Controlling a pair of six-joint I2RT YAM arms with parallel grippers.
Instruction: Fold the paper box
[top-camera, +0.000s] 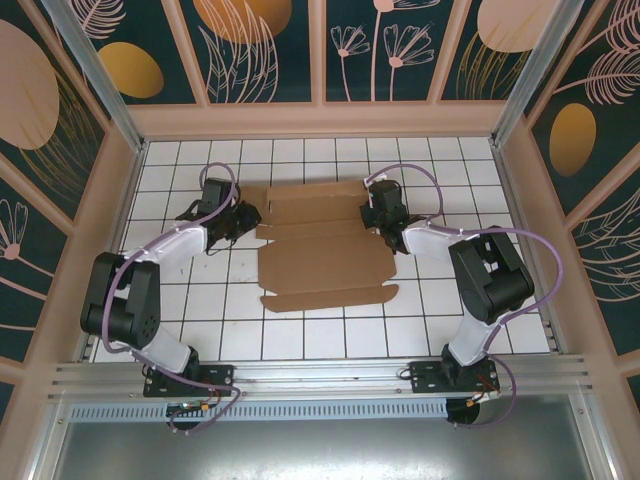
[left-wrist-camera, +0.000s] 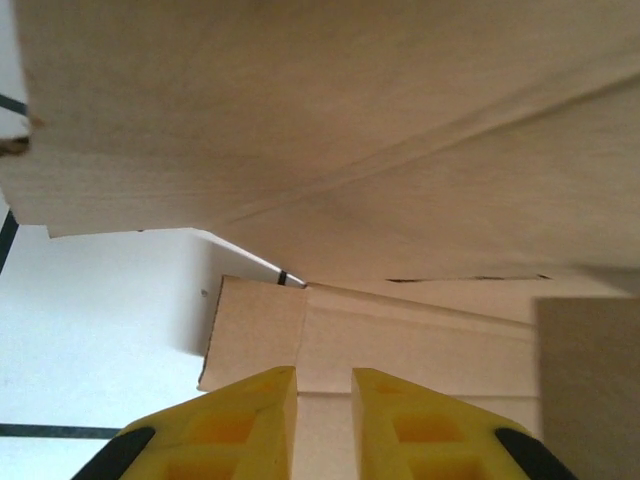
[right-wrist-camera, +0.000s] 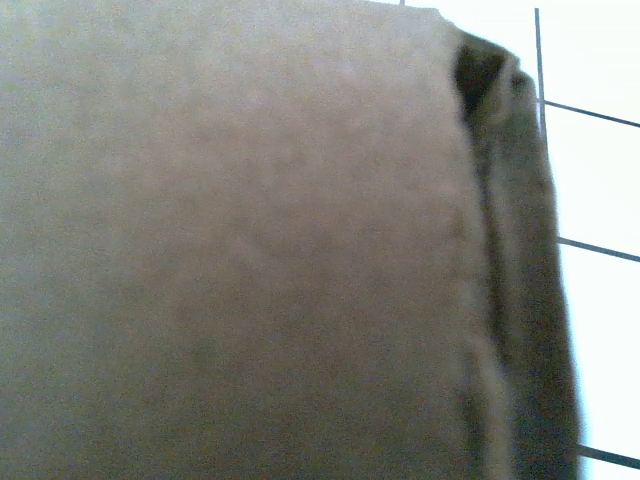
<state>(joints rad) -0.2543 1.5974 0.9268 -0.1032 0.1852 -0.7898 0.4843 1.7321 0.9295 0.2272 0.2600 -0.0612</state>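
Two grippers are flanking the far half of the paper box (top-camera: 322, 265), which is lying in the middle of the white-tiled counter (top-camera: 300, 338), far flaps partly lifting. The left gripper (left-wrist-camera: 323, 400) is showing its fingers narrowly apart, pinching nothing; the right gripper (top-camera: 374, 216) I cannot tell. Uneven pushing risks skidding the sheet or creasing it off-score. Walling the cell are teal floral panels (top-camera: 260, 45).

White tiles with dark grid lines cover the brightly lit table (top-camera: 330, 335). Around it stand 3 walls (top-camera: 265, 50) (dark teal, painted with pale flowers and orange discs) framed in light wood, with a metal rail (top-camera: 320, 375) along the near edge.
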